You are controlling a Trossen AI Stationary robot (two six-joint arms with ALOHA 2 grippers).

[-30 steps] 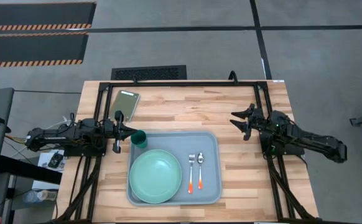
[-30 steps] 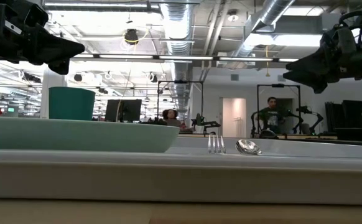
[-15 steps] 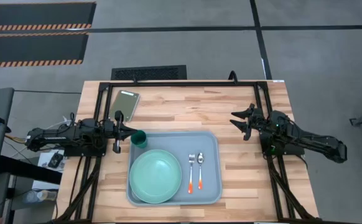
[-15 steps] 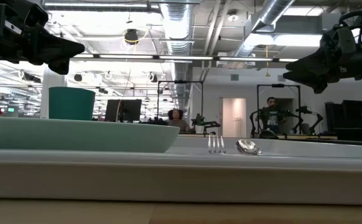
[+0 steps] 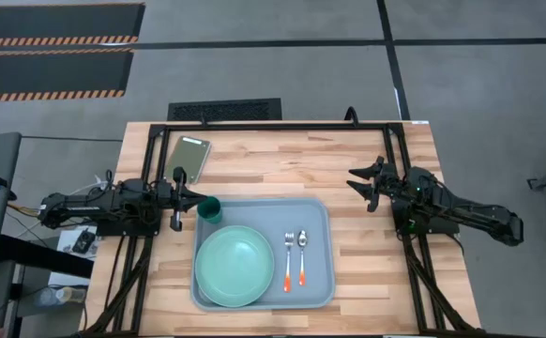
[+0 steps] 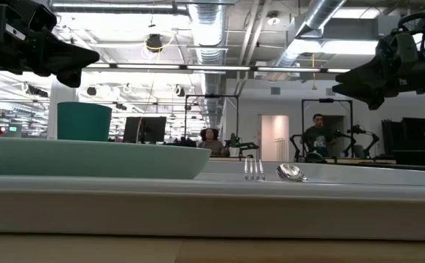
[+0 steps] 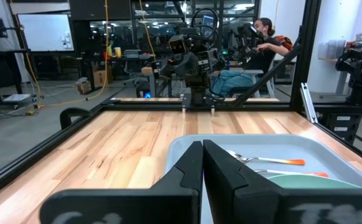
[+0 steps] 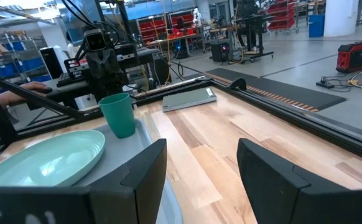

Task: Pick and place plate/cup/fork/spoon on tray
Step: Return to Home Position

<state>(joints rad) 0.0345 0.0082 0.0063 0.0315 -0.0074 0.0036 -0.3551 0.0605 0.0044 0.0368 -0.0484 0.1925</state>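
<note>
The pale grey-blue tray (image 5: 320, 211) lies on the wooden table, near the front. On it rest the mint-green plate (image 5: 235, 266) at the left, the dark teal cup (image 5: 210, 209), upright in the far left corner, and the orange-handled fork (image 5: 289, 260) and spoon (image 5: 302, 255) side by side at the right. My left gripper (image 5: 198, 196) is shut and empty, just left of the cup and above the table. My right gripper (image 5: 356, 180) is open and empty, right of the tray. The cup (image 8: 119, 114) and plate (image 8: 44, 158) show in the right wrist view.
A small olive-green pad (image 5: 189, 157) lies at the table's far left. Bare wood lies between the tray and my right gripper and along the far edge. A black frame (image 5: 282, 125) borders the table. People show in the room beyond.
</note>
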